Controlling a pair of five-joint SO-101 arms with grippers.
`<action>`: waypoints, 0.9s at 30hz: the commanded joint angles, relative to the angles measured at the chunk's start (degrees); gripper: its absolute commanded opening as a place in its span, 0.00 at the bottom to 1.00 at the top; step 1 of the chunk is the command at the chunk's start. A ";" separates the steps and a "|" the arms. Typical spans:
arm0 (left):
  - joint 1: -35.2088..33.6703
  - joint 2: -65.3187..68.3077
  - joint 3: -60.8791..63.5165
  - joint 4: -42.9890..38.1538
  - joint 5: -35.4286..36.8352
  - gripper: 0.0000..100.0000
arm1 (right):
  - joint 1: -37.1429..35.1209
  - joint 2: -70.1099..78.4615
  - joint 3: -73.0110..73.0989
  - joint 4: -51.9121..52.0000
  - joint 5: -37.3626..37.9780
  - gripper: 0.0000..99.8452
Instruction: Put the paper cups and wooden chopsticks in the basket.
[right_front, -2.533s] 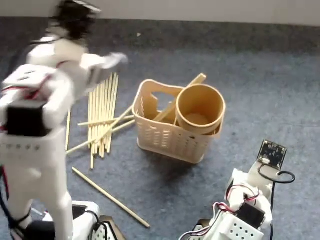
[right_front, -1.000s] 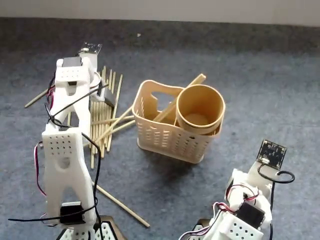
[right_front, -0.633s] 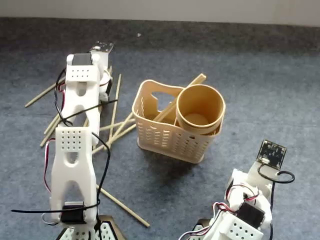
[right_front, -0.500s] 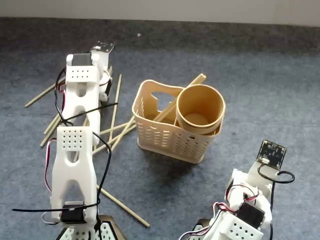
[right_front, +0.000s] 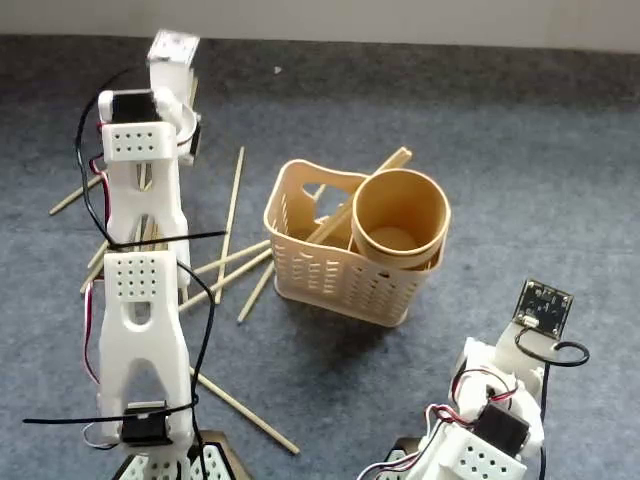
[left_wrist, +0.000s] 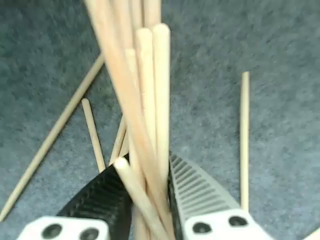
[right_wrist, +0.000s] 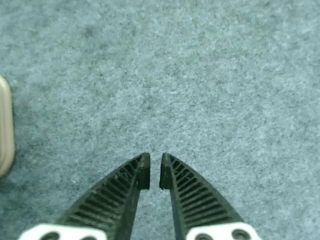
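Note:
My left gripper (left_wrist: 145, 162) is shut on a bundle of several wooden chopsticks (left_wrist: 147, 85) that stick out past its fingers, held above the grey carpet. From above, the left arm (right_front: 140, 250) stretches to the far left, well left of the cream basket (right_front: 325, 265). A tan paper cup (right_front: 400, 215) sits in the basket's right end, and one chopstick (right_front: 392, 162) leans out of the basket. Loose chopsticks (right_front: 231, 215) lie between arm and basket. My right gripper (right_wrist: 155, 172) is shut on nothing over bare carpet.
More loose chopsticks lie on the carpet: one near the front left (right_front: 240, 408), one at the far left (right_front: 75, 196), others beside the basket (right_front: 225, 265). The right arm (right_front: 495, 425) is folded at the front right. A tan edge (right_wrist: 5, 125) shows beside the right gripper.
The left arm closed on a bundle of chopsticks from the pile and carried it up and toward the far side; the remaining sticks got scattered. The right arm has not moved.

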 joint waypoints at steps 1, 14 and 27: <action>2.51 -11.38 -3.12 -0.09 -0.18 0.00 | -0.04 -0.22 8.66 0.40 0.35 0.06; 4.53 -22.37 -3.12 -4.92 6.42 0.00 | -0.04 -0.22 8.66 0.40 0.35 0.06; 8.22 -29.14 -3.12 -13.98 13.27 0.00 | -0.04 -0.22 8.66 0.40 0.35 0.06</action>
